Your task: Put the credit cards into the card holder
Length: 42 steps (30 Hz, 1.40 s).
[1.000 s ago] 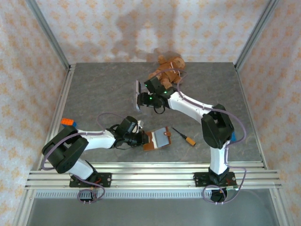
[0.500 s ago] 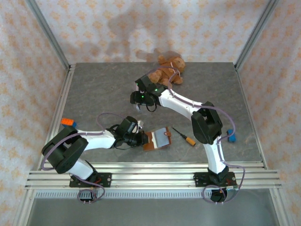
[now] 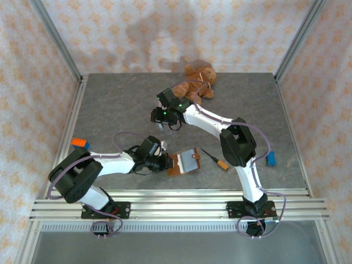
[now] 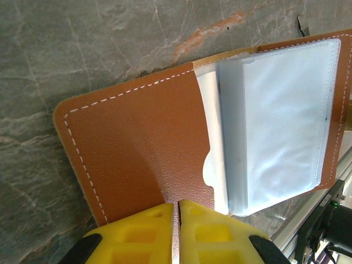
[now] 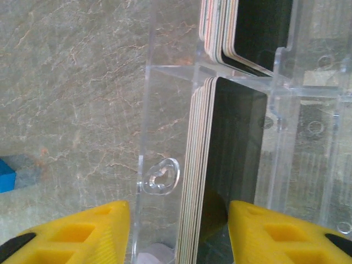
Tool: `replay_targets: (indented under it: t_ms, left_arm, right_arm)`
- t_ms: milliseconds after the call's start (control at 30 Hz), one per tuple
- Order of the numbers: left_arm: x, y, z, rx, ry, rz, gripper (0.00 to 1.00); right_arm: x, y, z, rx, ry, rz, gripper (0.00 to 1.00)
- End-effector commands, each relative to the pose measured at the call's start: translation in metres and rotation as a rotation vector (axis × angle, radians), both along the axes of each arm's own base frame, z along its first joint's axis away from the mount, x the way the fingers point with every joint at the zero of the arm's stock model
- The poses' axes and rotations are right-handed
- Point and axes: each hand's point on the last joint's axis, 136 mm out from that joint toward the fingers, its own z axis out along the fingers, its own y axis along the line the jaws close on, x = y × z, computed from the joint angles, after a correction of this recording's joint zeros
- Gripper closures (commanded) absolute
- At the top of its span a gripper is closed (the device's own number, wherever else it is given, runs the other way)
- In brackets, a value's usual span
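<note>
The card holder (image 3: pixel 186 161) lies open near the front edge, a brown leather wallet (image 4: pixel 137 143) with pale inner pockets (image 4: pixel 280 121). My left gripper (image 4: pixel 178 206) is shut on the edge of its brown flap, low over the table at the wallet's left side (image 3: pixel 165 161). The credit cards (image 5: pixel 220 165) stand on edge as a stack in a clear plastic rack (image 5: pixel 159 110); the front card is dark. A second stack (image 5: pixel 247 33) stands in the slot behind. My right gripper (image 5: pixel 179 212) is open, its yellow fingers (image 5: pixel 110 225) straddling the near stack.
A brown teddy bear (image 3: pixel 195 82) lies at the back, just behind the right arm. A small screwdriver with an orange handle (image 3: pixel 215 159) lies right of the wallet. An orange block (image 3: pixel 80 143) sits at the left and a blue block (image 3: pixel 270 158) at the right.
The right arm has swung left and down over the clear rack, and its jaws have narrowed around the card stack. The left gripper and wallet have not moved.
</note>
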Motion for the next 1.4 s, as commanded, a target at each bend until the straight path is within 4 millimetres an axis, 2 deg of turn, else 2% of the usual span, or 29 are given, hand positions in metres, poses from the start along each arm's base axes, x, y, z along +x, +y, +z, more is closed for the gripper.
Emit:
replay_targets:
  t_ms: [0,200,1367]
  left_arm:
    - [-0.001,0.007,-0.005,0.039,-0.014,-0.002,0.88]
    - [-0.002,0.008,-0.006,0.044,-0.011,-0.002,0.88]
    - [-0.001,0.008,-0.008,0.050,-0.002,-0.013,0.88]
  right_arm:
    - [0.002,0.012,0.011,0.045,-0.011,0.009,0.52]
    - [0.001,0.015,0.015,0.073,-0.004,0.013,0.60]
    - [0.002,0.001,0.032,0.079,-0.035,0.008,0.75]
